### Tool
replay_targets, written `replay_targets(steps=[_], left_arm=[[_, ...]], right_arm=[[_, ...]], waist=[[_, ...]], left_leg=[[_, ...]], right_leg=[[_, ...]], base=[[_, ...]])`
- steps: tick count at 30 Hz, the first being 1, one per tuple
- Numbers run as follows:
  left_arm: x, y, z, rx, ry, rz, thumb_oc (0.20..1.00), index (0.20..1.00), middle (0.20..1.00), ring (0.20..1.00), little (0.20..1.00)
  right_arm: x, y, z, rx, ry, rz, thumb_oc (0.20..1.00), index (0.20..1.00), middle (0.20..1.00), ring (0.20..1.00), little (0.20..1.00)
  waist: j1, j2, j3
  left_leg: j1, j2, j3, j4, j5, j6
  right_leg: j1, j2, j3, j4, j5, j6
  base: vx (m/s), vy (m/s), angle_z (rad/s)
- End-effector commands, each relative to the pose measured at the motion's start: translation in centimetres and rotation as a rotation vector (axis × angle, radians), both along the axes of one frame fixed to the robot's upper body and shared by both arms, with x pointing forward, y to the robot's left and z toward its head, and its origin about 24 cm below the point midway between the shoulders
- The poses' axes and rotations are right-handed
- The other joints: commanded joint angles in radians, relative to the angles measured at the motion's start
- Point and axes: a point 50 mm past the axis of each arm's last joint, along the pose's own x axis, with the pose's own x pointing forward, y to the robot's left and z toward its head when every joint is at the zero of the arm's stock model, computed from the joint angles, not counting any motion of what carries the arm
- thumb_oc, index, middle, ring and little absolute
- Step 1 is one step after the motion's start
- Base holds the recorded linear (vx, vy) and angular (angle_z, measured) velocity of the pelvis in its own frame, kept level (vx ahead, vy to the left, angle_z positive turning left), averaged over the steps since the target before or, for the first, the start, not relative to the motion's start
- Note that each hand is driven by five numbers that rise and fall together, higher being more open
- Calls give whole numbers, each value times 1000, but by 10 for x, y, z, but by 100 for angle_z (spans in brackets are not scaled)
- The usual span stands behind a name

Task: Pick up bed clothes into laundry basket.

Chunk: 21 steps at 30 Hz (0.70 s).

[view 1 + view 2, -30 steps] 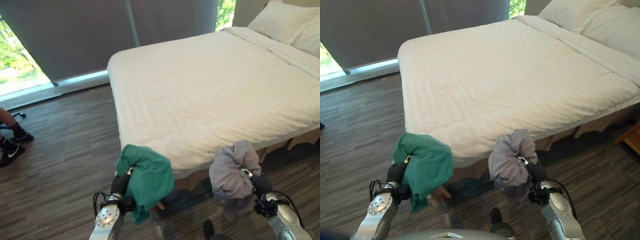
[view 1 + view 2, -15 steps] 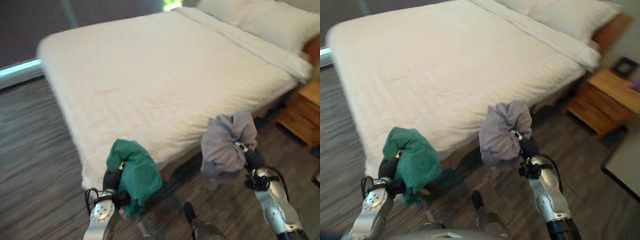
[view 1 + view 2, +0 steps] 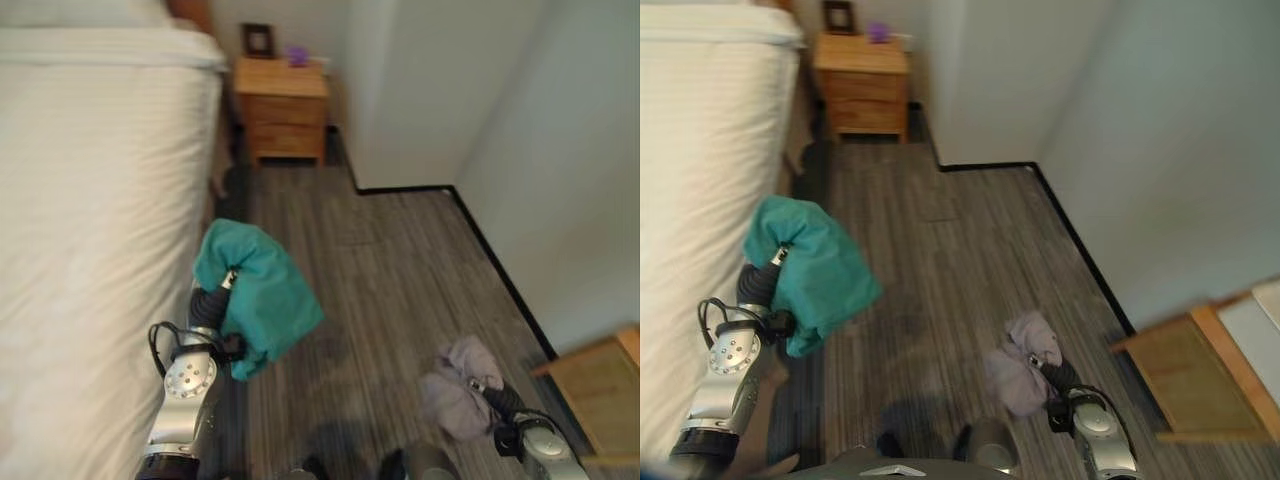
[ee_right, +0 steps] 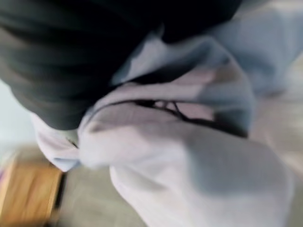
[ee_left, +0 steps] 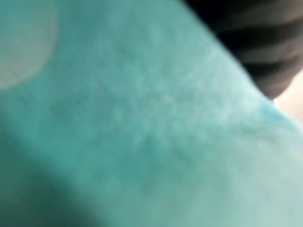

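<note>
Green cloth [image 3: 256, 295] and grey cloth [image 3: 455, 387] remain draped over hands; camera turned.

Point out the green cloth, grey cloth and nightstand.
green cloth [image 3: 262, 290], left eye view, middle of the draped bundle.
grey cloth [image 3: 1018, 368], right eye view, centre of the bunched folds.
nightstand [image 3: 285, 118], left eye view, drawer front.

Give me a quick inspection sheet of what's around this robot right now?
Surface: wood-look floor.
Job's things: green cloth draped over the left hand; grey cloth bunched over the right hand. No basket seen.
Clutter: nothing seen on the floor.
Hands: both are hidden under their cloths, so the fingers cannot be judged.
Cables: black ones looping at both wrists.
Surroundings: bed on the left, nightstand beyond, grey wall on the right, wooden furniture at the lower right.
</note>
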Motion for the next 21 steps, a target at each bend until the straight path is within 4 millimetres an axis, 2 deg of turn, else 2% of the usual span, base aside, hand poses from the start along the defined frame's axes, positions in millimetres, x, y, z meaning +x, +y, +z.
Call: replay_targets(steps=[1, 2, 3, 4, 5, 6, 7, 8, 9, 10, 11, 13, 14, 16, 17, 18, 19, 21], left_arm=[[-4, 6, 28, 83, -136, 8, 200, 200, 200, 200, 200], [-3, 6, 27, 82, -135, 6, 200, 200, 200, 200, 200], [-5, 8, 26, 49, -145, 23, 200, 200, 200, 200, 200], [-5, 8, 26, 47, -147, 22, 200, 200, 200, 200, 200], [-7, 10, 24, 18, -151, 39, 200, 200, 200, 200, 200], [-9, 11, 23, 8, -153, 47, 200, 200, 200, 200, 200], [-11, 11, 20, -11, -149, 54, 200, 200, 200, 200, 200], [-13, 11, 17, -28, -140, 73, 200, 200, 200, 200, 200], [-17, 13, 14, -52, -146, 104, 200, 200, 200, 200, 200], [-17, 13, 13, -73, -154, 116, 200, 200, 200, 200, 200], [-17, 13, 13, -73, -153, 116, 200, 200, 200, 200, 200], [-14, 9, 17, -67, -177, 91, 200, 200, 200, 200, 200], [-12, 5, 25, -29, -210, 71, 200, 200, 200, 200, 200], [-12, 1, 28, -33, -213, 26, 200, 200, 200, 200, 200], [-13, -1, 31, -44, -234, 3, 200, 200, 200, 200, 200], [-12, -5, 32, -46, -234, -22, 200, 200, 200, 200, 200], [-12, -5, 32, -46, -234, -22, 200, 200, 200, 200, 200], [-13, -4, 29, -43, -217, -25, 200, 200, 200, 200, 200]], right_arm=[[7, -29, 44, 81, -293, -172, 200, 200, 200, 200, 200], [6, -30, 44, 81, -292, -175, 200, 200, 200, 200, 200], [10, -41, 66, 68, -417, -226, 200, 200, 200, 200, 200], [10, -42, 66, 67, -418, -227, 200, 200, 200, 200, 200], [13, -49, 82, 74, -519, -280, 200, 200, 200, 200, 200], [13, -54, 92, 88, -581, -307, 200, 200, 200, 200, 200], [16, -58, 100, 91, -630, -327, 200, 200, 200, 200, 200], [19, -60, 110, 101, -690, -351, 200, 200, 200, 200, 200], [21, -61, 124, 107, -770, -367, 200, 200, 200, 200, 200], [23, -60, 133, 128, -829, -368, 200, 200, 200, 200, 200], [23, -60, 133, 128, -829, -369, 200, 200, 200, 200, 200], [23, -58, 146, 157, -905, -357, 200, 200, 200, 200, 200], [27, -56, 167, 142, -1019, -320, 200, 200, 200, 200, 200], [26, -53, 166, 183, -1003, -326, 200, 200, 200, 200, 200], [25, -48, 162, 313, -1051, -362, 200, 200, 200, 200, 200], [31, -35, 156, 412, -1032, -345, 200, 200, 200, 200, 200], [31, -35, 156, 412, -1032, -345, 200, 200, 200, 200, 200], [39, -17, 146, 471, -967, -283, 200, 200, 200, 200, 200]], waist=[[-27, -10, -50], [-19, -8, -50], [-35, -18, -48], [-30, -16, -46], [-44, -23, -42], [-33, -20, -29], [-18, -23, -15], [-3, -27, -14], [19, -30, -13], [31, -25, -5], [31, -26, -8], [29, -15, -5], [25, 2, -2], [23, 8, -6], [8, 17, -12], [7, 28, -6], [10, 28, -8], [29, 31, 10]], left_leg=[[22, 68, -138, -4, 104, -150], [23, 74, -133, 3, 102, -155], [2, 143, -119, 88, 156, -189], [1, 151, -116, 98, 156, -196], [-13, 184, -143, 157, 196, -210], [-39, 212, -197, 232, 220, -230], [-75, 199, -275, 251, 258, -212], [-100, 157, -397, 224, 239, -195], [-117, 86, -547, 171, 189, -182], [-142, 38, -674, 86, 174, -183], [-137, 37, -674, 78, 170, -183], [-167, 11, -745, 38, 196, -195], [-163, -6, -768, 5, 197, -181], [-150, -12, -765, 14, 186, -179], [-117, -15, -741, -25, 175, -170], [-99, -14, -703, -37, 169, -151], [-91, -14, -699, -41, 159, -150], [-63, -3, -629, -54, 155, -145]], right_leg=[[-4, 100, 104, -287, 147, -30], [-1, 106, 109, -294, 149, -34], [25, 151, 172, -344, 138, -57], [27, 157, 176, -348, 139, -62], [36, 184, 220, -362, 123, -81], [47, 215, 269, -373, 115, -103], [45, 220, 304, -383, 133, -119], [46, 216, 351, -395, 141, -121], [50, 211, 411, -403, 145, -116], [51, 217, 474, -406, 151, -113], [54, 216, 473, -409, 146, -113], [61, 224, 511, -414, 141, -110], [53, 235, 521, -386, 133, -107], [44, 236, 538, -387, 133, -105], [35, 226, 568, -392, 138, -92], [5, 221, 561, -336, 135, -76], [7, 220, 564, -332, 124, -75], [-55, 194, 477, -272, 158, -45]], base=[[47, -189, -174], [100, -339, -122], [58, -186, -34], [80, -243, -64], [45, -151, -103], [-38, -130, -130], [-86, -30, -168], [-62, 55, -194], [84, 61, -230], [142, 32, -208], [154, 32, -169], [118, 83, -95], [68, 123, -39], [51, 151, -63], [85, 305, -100], [119, 308, -86], [62, 195, -98], [-24, 90, -137]])
